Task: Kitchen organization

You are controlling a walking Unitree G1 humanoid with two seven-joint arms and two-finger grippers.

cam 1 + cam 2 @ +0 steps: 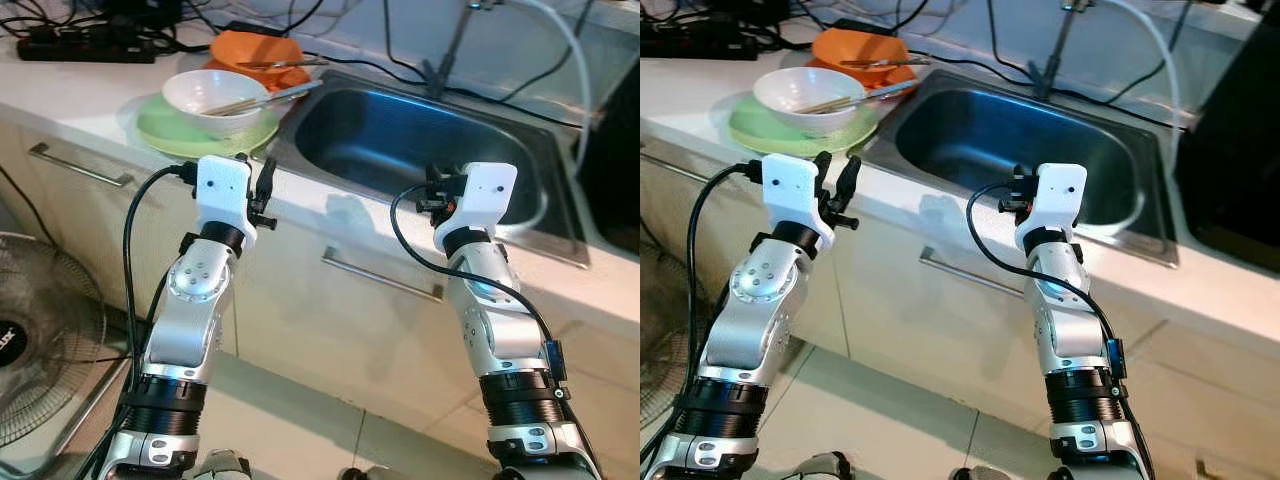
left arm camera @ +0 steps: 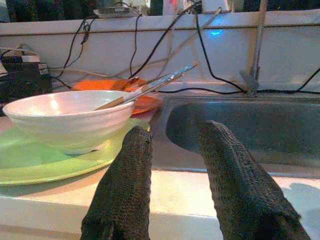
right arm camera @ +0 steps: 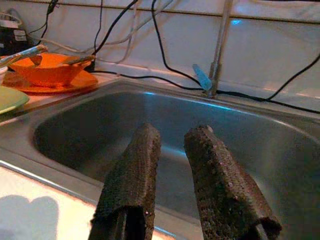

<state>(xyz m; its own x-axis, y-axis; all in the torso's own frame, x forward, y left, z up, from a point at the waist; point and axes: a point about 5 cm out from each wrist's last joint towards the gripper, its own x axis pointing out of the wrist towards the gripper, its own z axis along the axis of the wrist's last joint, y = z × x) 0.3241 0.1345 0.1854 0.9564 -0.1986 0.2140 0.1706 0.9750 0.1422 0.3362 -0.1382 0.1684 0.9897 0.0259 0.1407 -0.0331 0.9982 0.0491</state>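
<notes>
A white bowl (image 1: 213,99) with chopsticks (image 1: 262,99) resting in it stands on a green plate (image 1: 168,135), on the counter left of the steel sink (image 1: 420,150). Behind them an orange bowl (image 1: 256,50) holding utensils sits on an orange plate (image 3: 47,85). My left gripper (image 1: 258,190) hovers at the counter's front edge, just in front of the green plate (image 2: 45,160); its fingers (image 2: 127,170) are open with nothing between them. My right gripper (image 1: 435,190) is raised at the sink's front rim, pointing into the basin (image 3: 100,135), open and holding nothing.
A tap (image 1: 447,50) and several black cables run along the back wall. A power strip (image 1: 85,45) lies at the back left. Cabinet handles (image 1: 380,275) sit below the counter, a floor fan (image 1: 40,340) stands at lower left, and a dark appliance (image 1: 612,160) is to the right.
</notes>
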